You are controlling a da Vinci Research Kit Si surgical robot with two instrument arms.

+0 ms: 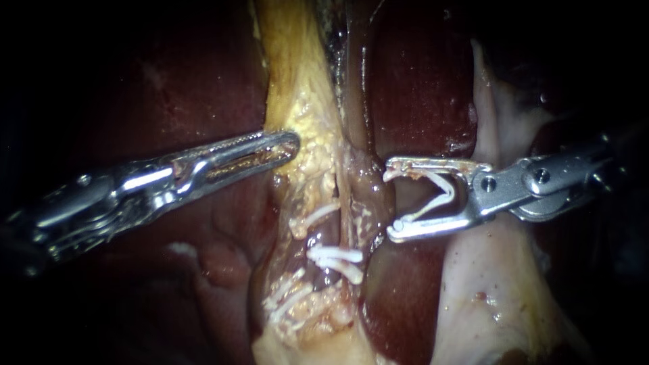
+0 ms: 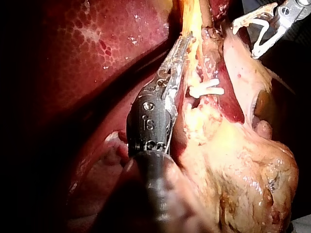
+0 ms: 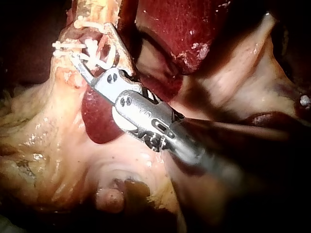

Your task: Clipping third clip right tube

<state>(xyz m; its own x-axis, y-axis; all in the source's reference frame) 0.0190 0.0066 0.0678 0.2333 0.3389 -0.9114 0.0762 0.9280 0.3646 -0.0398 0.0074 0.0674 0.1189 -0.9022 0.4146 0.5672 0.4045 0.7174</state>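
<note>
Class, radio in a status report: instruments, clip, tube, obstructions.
Left instrument at yellow tissue. Right instrument holds open clip, tips at tube, not around it. Nothing between.

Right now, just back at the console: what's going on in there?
The right instrument carries an open white clip, its open end up against the brownish tube. The clip is not closed, and I cannot tell whether it straddles the tube yet. Several white clips sit on the tissue just below in the endoscope view. The left instrument has its tip against the yellowish tissue beside the tube, with the liver behind.
</note>
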